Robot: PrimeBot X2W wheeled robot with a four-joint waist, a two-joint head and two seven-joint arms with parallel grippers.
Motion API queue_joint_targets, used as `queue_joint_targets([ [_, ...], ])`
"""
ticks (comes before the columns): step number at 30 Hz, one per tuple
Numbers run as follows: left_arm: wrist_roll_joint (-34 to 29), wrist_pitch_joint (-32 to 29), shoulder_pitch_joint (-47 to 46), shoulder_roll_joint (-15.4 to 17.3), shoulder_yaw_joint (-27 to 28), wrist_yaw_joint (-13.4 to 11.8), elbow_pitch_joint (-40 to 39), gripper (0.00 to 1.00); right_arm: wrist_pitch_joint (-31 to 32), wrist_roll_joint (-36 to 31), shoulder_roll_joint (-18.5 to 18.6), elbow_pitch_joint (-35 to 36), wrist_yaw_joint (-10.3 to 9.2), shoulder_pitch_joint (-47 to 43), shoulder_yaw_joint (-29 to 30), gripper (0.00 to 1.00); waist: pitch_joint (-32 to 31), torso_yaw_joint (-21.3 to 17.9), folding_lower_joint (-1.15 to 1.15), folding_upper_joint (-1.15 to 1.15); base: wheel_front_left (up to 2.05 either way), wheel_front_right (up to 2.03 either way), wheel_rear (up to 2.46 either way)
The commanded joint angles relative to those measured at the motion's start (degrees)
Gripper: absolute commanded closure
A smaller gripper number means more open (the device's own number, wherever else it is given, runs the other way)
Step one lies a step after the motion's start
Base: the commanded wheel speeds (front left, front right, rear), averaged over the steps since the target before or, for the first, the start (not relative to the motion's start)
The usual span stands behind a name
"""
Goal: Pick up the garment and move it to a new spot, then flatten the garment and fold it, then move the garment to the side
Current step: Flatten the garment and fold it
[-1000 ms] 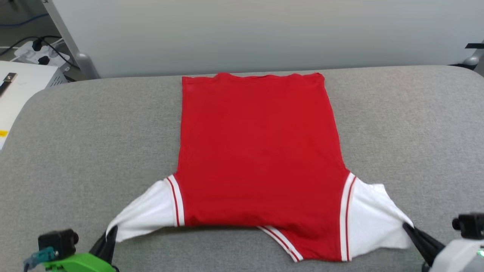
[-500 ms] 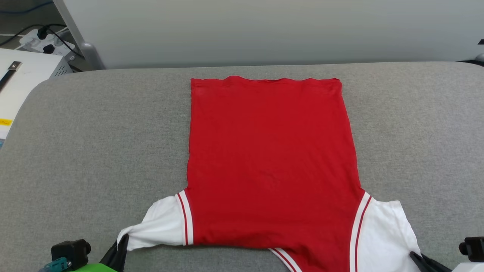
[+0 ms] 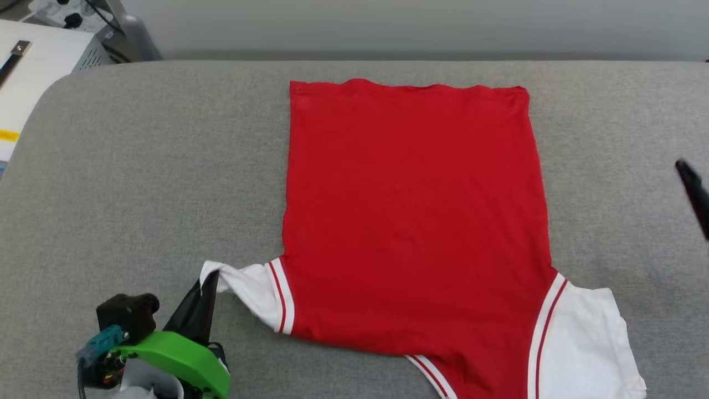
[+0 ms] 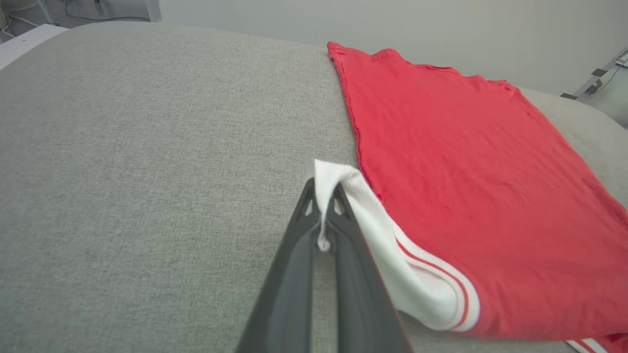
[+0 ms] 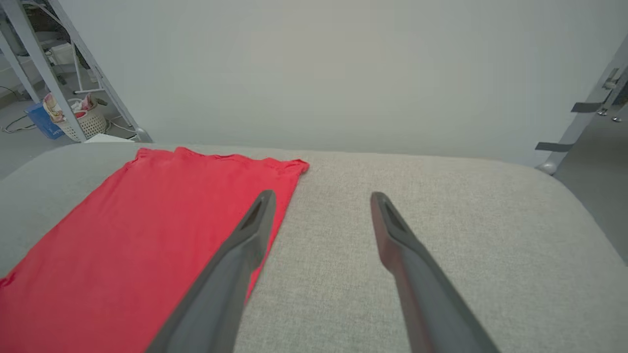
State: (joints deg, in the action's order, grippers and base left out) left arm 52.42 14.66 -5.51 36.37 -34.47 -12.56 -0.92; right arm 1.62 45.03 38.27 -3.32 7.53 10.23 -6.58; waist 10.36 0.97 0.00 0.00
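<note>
The garment [image 3: 415, 221] lies flat on the grey padded table [image 3: 138, 166], plain red side up, hem at the far end and white sleeves toward me. My left gripper [image 3: 209, 280] is shut on the tip of the left white sleeve [image 3: 243, 285]; the left wrist view shows that sleeve [image 4: 387, 240] pinched between the dark fingers, with the gripper [image 4: 324, 196] low over the table. The right sleeve [image 3: 587, 332] lies free on the table. My right gripper [image 5: 319, 196] stands open and empty above the table, just right of the garment [image 5: 147, 220]; one dark fingertip [image 3: 689, 177] shows at the right edge.
A pale wall runs behind the table's far edge. A white box [image 3: 33, 61] with cables stands off the table's far left corner. Metal frame legs and a laundry basket [image 5: 83, 117] stand beyond the far left, another stand [image 5: 579, 117] at the far right.
My right gripper let go of the right sleeve, opened, and rose away to the right. The left gripper, still holding its sleeve, moved inward. The head camera tilted down.
</note>
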Motion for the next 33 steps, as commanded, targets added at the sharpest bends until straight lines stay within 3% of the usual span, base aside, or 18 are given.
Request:
queue_joint_targets([
  [1,-1.1,0.3,-1.7,-0.6,0.3,-0.4,-0.9,1.0,2.2,-1.5,0.1,1.5,-0.04,3.9,1.7,0.0,4.4,3.1,0.0,0.0,0.0,0.0,0.0],
  [7,-4.3,0.3,-5.6,-2.8,0.8,-0.5,-4.1,1.0,17.9,-4.6,0.3,2.3,-0.04,20.9,2.7,0.0,10.7,6.8,0.0,0.0,0.0,0.0,0.0],
  [14,-7.9,0.3,-8.8,-5.7,1.7,0.5,-5.6,1.0,44.1,-4.9,1.2,-7.5,-0.04,39.3,-3.5,0.0,16.7,10.0,0.0,0.0,0.0,0.0,0.0],
  [18,-9.5,0.3,-10.3,-7.8,2.7,1.5,-6.3,1.0,55.5,-6.9,0.5,-12.9,-0.04,46.7,-4.9,0.0,20.0,11.7,0.0,0.0,0.0,0.0,0.0],
  [24,-11.9,0.3,-11.6,-10.9,4.6,3.6,-6.5,1.0,62.3,-12.2,-1.8,-19.3,-0.04,53.2,-4.6,0.0,24.3,13.6,0.0,0.0,0.0,0.0,0.0],
  [33,-14.8,0.3,-12.3,-14.2,6.9,6.8,-5.7,1.0,62.5,-15.4,-4.1,-25.6,-0.04,50.5,-5.1,0.0,27.4,14.8,0.0,0.0,0.0,0.0,0.0],
])
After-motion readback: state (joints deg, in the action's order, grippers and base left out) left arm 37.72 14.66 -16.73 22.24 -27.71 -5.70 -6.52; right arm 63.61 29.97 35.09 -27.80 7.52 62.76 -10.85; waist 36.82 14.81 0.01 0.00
